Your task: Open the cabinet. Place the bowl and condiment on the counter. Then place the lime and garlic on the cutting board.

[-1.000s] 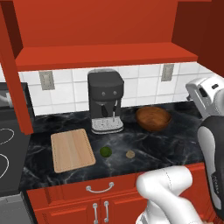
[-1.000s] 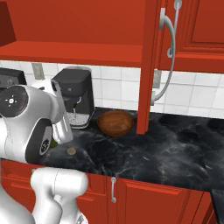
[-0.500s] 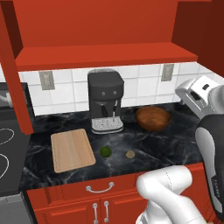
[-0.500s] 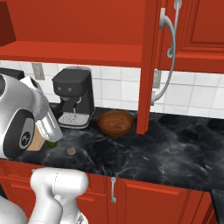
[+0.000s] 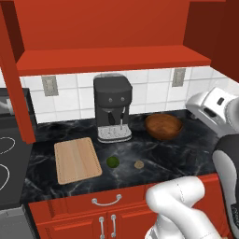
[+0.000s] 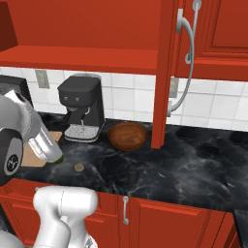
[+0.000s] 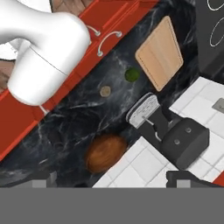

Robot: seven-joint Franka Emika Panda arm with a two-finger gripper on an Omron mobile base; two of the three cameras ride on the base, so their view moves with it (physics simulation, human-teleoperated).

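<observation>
- Hand view gives me the two dark fingers at the bottom edge, spread to their widest with nothing between them, high above the black white-veined marble desk.
- Nearest beneath them I see the wide round dark brown wooden bowl, upright on the desk near the white tiled wall.
- From the left base view the bowl sits to the right of the black coffee machine.
- I can make out the small dark cylindrical condiment shaker standing upright on the desk near the front edge, in front of the bowl and apart from it.
- Further out, the small dark green lime and the small tan lumpy garlic bulb lie on the bare desk, near each other but not touching.
- I see the lime just right of the light tan rectangular wooden cutting board, off its surface; the board carries nothing.
- Overhead, the red wall cabinet stands open; its door with the long silver bar handle is swung out.
</observation>
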